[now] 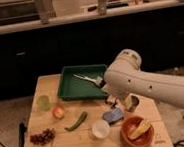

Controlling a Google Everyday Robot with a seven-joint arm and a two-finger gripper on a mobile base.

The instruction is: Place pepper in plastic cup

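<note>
The green chili pepper point(77, 121) lies on the wooden table point(46, 86), near the front middle. The pale-green plastic cup point(43, 101) stands upright at the table's left side, up and to the left of the pepper. My white arm point(147, 84) reaches in from the right over the table's right half. My gripper point(111, 102) hangs at the arm's left end, just off the green tray's front right corner, to the right of and above the pepper. It holds nothing that I can see.
A green tray point(69, 88) with a utensil point(88, 79) sits at the back middle. An orange-red fruit point(59, 112), dark grapes point(42, 137), a white cup point(100, 129), a blue object point(113, 115), a metal cup point(133, 103) and a red bowl point(130, 139) holding a corn cob are also on the table.
</note>
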